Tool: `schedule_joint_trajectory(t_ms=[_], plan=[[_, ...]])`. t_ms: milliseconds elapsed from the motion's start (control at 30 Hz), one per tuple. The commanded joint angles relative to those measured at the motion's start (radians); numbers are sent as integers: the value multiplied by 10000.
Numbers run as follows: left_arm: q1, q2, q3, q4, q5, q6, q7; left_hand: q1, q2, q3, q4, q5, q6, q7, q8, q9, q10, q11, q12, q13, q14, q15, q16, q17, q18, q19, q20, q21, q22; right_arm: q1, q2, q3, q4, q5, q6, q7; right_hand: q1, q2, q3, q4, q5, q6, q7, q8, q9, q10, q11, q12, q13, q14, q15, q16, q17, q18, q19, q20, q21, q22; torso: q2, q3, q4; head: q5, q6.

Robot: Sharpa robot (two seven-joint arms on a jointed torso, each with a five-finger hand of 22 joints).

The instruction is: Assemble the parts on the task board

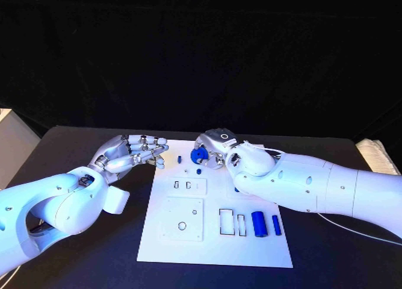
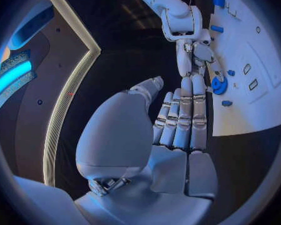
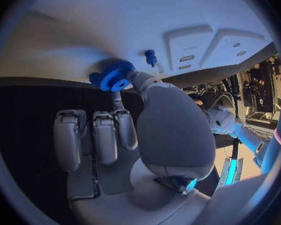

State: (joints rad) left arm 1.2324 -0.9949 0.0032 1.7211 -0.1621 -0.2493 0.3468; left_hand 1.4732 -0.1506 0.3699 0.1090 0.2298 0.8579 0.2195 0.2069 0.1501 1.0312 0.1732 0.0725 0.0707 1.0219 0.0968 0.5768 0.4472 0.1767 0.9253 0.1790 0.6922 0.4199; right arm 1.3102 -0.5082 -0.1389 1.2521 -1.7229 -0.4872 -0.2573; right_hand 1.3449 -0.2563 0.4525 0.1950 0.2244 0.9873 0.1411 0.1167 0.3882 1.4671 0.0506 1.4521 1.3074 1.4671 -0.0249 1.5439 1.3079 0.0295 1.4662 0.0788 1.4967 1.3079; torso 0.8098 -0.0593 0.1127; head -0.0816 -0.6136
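Risk: small blue toothed plastic gear (image 1: 198,156) could tilt and jam on its seat, or slip out, since the right robot hand (image 1: 234,153) pinches it only at the fingertips. Gear sits at the far end of the flat white task board (image 1: 166,241), just beyond the palm. Left robot hand (image 1: 132,153) hovers at the board's far left corner, grasping nothing, fingers nearly straight.

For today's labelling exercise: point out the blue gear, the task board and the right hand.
blue gear (image 3: 117,76), right wrist view, toothed face.
task board (image 1: 166,247), head view, bare near corner.
right hand (image 1: 228,152), head view, back of hand.
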Motion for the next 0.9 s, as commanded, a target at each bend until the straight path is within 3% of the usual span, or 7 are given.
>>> schedule_joint_trajectory(t_ms=[33, 167, 267, 667, 900], plan=[[13, 15, 6, 14, -42, 187, 42, -53, -18, 70, 9, -19, -83, 230, -41, 9, -81, -1, 26, 9, -67, -9, 69, 14, 39, -59, 9, 28, 16, -20, -1, -14, -71, 288, 72, 197, -317, -112, -316, 203, -514, -343, 92, -243, -178, 149, 136, -165, 1575, 905, 133, 52, 2026, -66, 652, 94, 19, 1784, 8, 2, -10, 13, 17], [13, 19, 6, 4, -42, 202, 34, -53, -18, 70, 9, -19, -83, 230, -41, 9, -81, -1, 26, 9, -67, -9, 69, 14, 39, -59, 9, 28, 16, -20, -39, -17, -86, 574, 86, 360, -592, 231, -1654, 792, -791, -499, 154, -417, -250, 21, 200, -335, 1474, 921, 201, 81, 2113, -64, 647, 189, 12, 1794, 3, 3, -1, 2, 28], [13, 23, 6, -9, -42, 214, 29, -65, -18, 76, 13, -20, -85, 231, -41, 11, -85, 1, 31, 10, -72, -7, 77, 14, 39, -73, 13, 44, 25, -21, -86, -18, -73, 758, 132, 477, -479, 320, -2244, 937, -598, -503, 167, -445, -270, -2, 222, -363, 1466, 933, 210, 102, 2172, -69, 653, 210, 25, 1818, 7, 2, 5, 5, 32], [12, 36, 5, -50, -42, 269, -54, -80, -13, 84, 22, -18, -94, 235, -44, 12, -99, 6, 29, 9, -92, 0, 75, 10, 37, -94, 19, 51, 31, -56, -294, -20, 22, 1358, 358, 619, -398, 491, -2437, 947, -371, -369, 142, -385, -255, 113, 203, -194, 1600, 980, 213, 178, 2380, -105, 718, 204, 143, 1957, 9, 6, -11, 3, 7], [12, 40, 5, -57, -43, 289, -82, -101, -7, 95, 34, -14, -117, 242, -54, 10, -135, 16, 21, 5, -123, 12, 71, 4, 34, -129, 28, 59, 36, -68, -405, -20, 2, 1625, 507, 537, -903, 768, -2550, 981, 4, -286, 124, -360, -258, 139, 188, -157, 1637, 988, 201, 192, 2417, -111, 730, 190, 164, 1988, 3, 4, -4, -30, 4]])
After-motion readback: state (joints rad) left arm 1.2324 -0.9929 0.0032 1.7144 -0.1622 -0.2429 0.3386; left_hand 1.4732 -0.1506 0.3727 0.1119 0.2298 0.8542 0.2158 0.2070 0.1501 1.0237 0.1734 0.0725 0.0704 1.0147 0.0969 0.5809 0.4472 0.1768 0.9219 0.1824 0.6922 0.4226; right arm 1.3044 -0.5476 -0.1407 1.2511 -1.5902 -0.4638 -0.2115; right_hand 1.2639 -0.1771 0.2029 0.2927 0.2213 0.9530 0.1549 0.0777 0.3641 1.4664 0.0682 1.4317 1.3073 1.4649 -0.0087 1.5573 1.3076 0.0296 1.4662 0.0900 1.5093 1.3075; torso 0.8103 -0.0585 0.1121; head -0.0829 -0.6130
